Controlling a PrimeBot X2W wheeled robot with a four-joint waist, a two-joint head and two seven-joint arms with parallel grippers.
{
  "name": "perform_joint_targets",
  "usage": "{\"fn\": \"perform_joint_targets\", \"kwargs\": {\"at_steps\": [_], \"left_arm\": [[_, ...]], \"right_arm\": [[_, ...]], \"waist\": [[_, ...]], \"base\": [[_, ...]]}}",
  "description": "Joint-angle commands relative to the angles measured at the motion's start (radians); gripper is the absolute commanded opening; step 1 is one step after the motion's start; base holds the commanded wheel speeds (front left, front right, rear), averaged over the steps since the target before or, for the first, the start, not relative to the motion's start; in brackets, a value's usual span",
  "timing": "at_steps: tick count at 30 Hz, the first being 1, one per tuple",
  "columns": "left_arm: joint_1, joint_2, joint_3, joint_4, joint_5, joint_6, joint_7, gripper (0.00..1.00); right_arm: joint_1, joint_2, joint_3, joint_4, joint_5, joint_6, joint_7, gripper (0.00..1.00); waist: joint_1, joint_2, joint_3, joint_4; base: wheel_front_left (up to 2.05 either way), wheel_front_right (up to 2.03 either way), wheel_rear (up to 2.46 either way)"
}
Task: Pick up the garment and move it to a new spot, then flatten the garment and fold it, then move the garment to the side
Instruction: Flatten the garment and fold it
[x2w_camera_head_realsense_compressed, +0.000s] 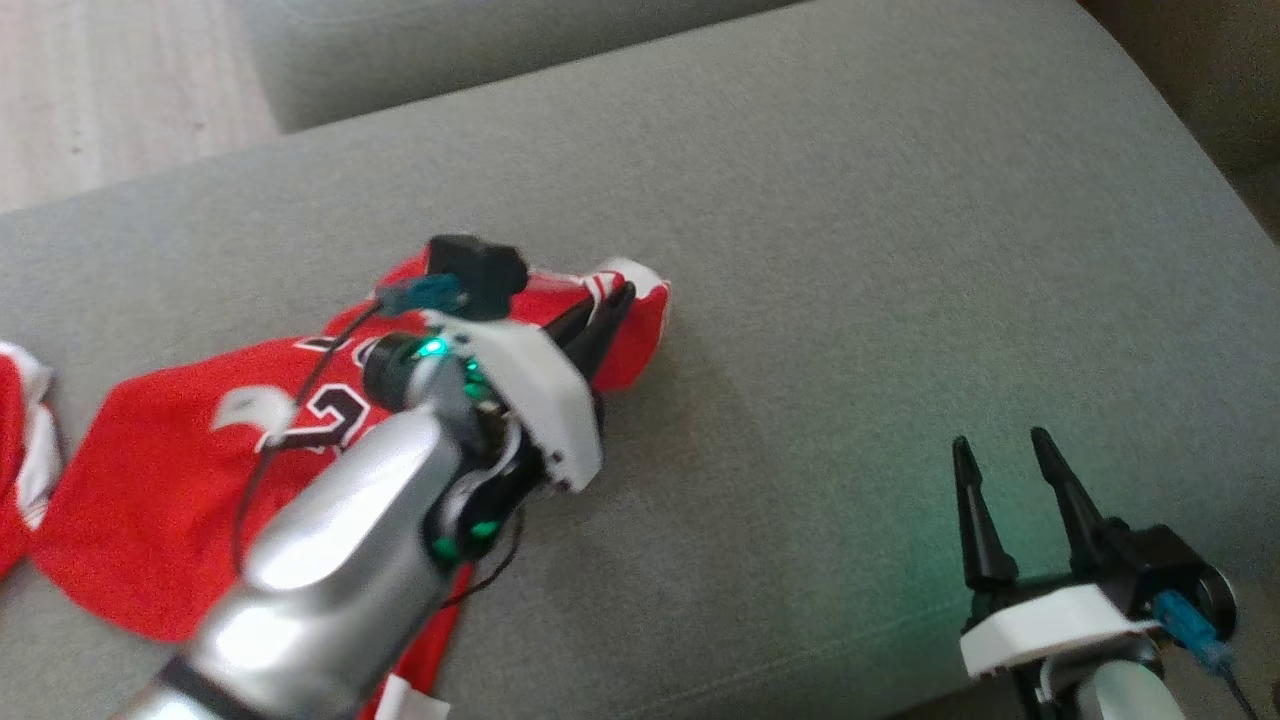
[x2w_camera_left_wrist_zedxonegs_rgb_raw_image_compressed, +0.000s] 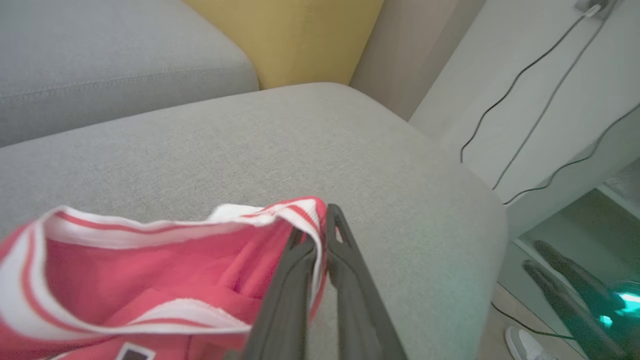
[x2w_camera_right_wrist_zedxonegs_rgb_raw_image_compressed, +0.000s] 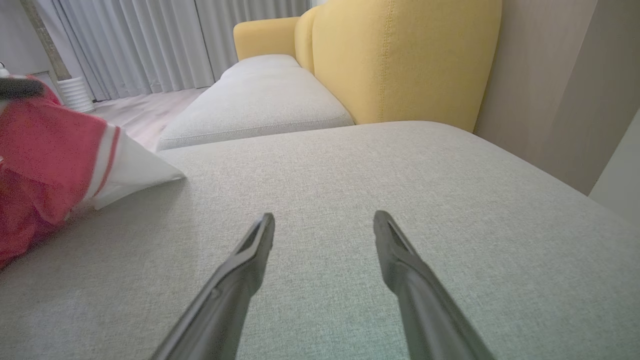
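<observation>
**Operator:** Where's the garment?

**Spotter:** Your red jersey with white striped trim and black numerals (x2w_camera_head_realsense_compressed: 170, 470) lies on the wide grey fabric sofa cushion (x2w_camera_head_realsense_compressed: 850, 200), across the cushion's left half. One trimmed corner is bunched up near the cushion's middle.

**Operator:** What has hold of that corner?

**Spotter:** Your left pincer (x2w_camera_head_realsense_compressed: 620, 296). Its two dark fingers are pressed together with the striped hem caught between them.

**Operator:** And the other arm?

**Spotter:** Your right pincer (x2w_camera_head_realsense_compressed: 1000, 450) sits over the cushion's near right part. Its fingers are spread wide with nothing between them, and it is well apart from the jersey.

**Operator:** Anything behind?

**Spotter:** A yellow upholstered backrest (x2w_camera_right_wrist_zedxonegs_rgb_raw_image_compressed: 400, 60) stands along the cushion's far edge.
</observation>
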Motion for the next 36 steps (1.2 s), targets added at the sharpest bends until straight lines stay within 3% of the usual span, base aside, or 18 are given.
{"fn": "perform_joint_targets", "kwargs": {"at_steps": [1,7,11,14,19,29,36], "left_arm": [[-0.031,0.061,0.057,-0.069,-0.005,-0.001,0.006,0.00],[0.075,0.247,0.127,-0.474,-0.090,0.023,0.100,0.00],[0.122,0.296,0.176,-0.652,-0.193,0.022,0.142,0.00],[0.124,0.324,0.192,-0.685,-0.222,0.024,0.173,0.00],[0.069,0.297,0.171,-0.603,-0.240,0.004,0.215,0.00],[-0.114,0.151,0.121,-0.248,-0.247,-0.034,0.265,0.00],[-0.280,0.161,0.060,0.061,-0.072,-0.069,0.208,0.00]], "right_arm": [[-0.014,-0.006,0.016,-0.032,-0.008,-0.001,-0.011,1.00],[0.001,-0.006,0.022,-0.033,-0.006,-0.001,-0.011,1.00],[-0.005,-0.006,0.044,-0.029,0.003,-0.001,-0.011,1.00],[-0.019,-0.006,0.062,-0.024,0.007,-0.001,-0.011,1.00],[-0.039,-0.006,0.078,-0.018,0.007,-0.001,-0.011,1.00],[-0.080,-0.006,0.100,-0.021,0.042,-0.001,-0.011,1.00],[-0.106,-0.006,0.139,-0.026,0.097,-0.001,-0.011,1.00]], "waist": [[0.0000,0.0000,-0.021,0.023],[0.0000,0.0000,-0.054,0.066],[0.0000,0.0000,-0.058,0.072],[0.0000,0.0000,-0.054,0.057],[0.0000,0.0000,-0.041,0.000],[0.0000,0.0000,0.051,-0.174],[0.0000,0.0000,0.132,-0.268]], "base": [[0.00,0.00,0.00],[0.00,0.00,0.00],[0.00,0.00,0.00],[0.00,0.00,0.00],[0.00,0.00,0.00],[0.00,0.00,0.00],[0.00,0.00,0.00]]}}
